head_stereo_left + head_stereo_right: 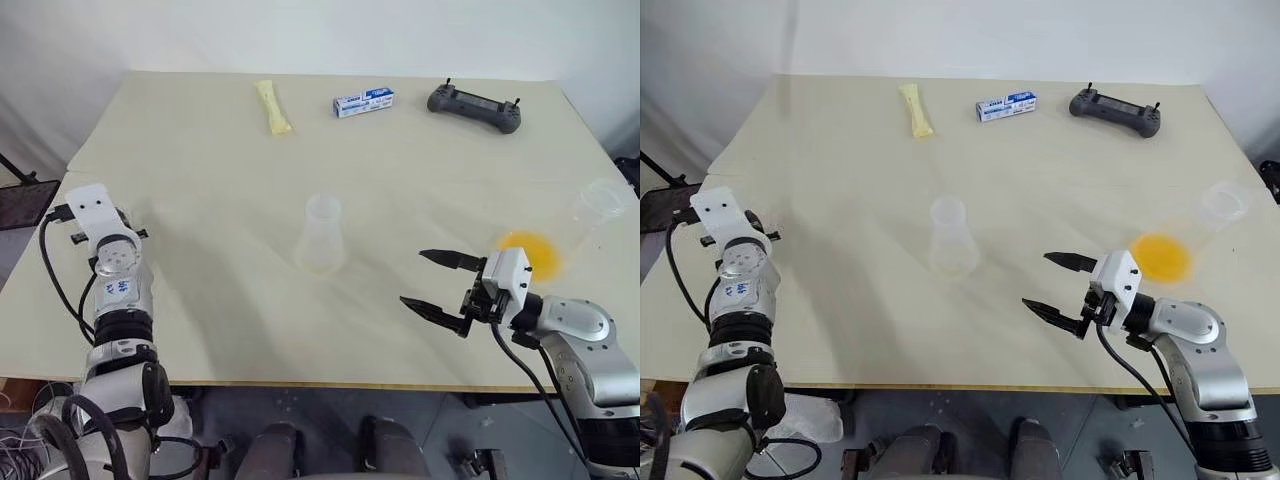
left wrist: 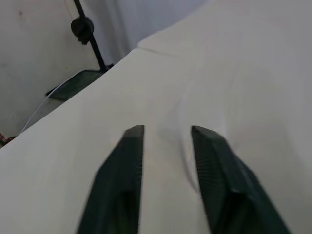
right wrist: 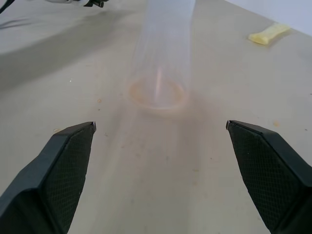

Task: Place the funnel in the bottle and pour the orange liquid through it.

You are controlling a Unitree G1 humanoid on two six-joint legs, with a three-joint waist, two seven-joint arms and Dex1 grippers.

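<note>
The bottle [image 1: 320,238], a clear conical flask, stands upright at the table's centre, and the right wrist view shows it [image 3: 163,53] straight ahead. The orange liquid [image 1: 529,253] pools in a larger clear flask [image 1: 603,200] at the right, close behind my right gripper [image 1: 412,277]. That gripper is open and empty and points toward the bottle. My left gripper [image 2: 167,130] is level over the table's left edge. A faint clear curved outline there looks like the funnel [image 2: 181,112]. Whether anything is gripped is unclear.
Along the far edge lie a pale yellow packet [image 1: 273,107], a small blue-and-white box [image 1: 363,102] and a dark handheld controller [image 1: 474,106]. A black stand [image 2: 84,27] rises beyond the table's left edge.
</note>
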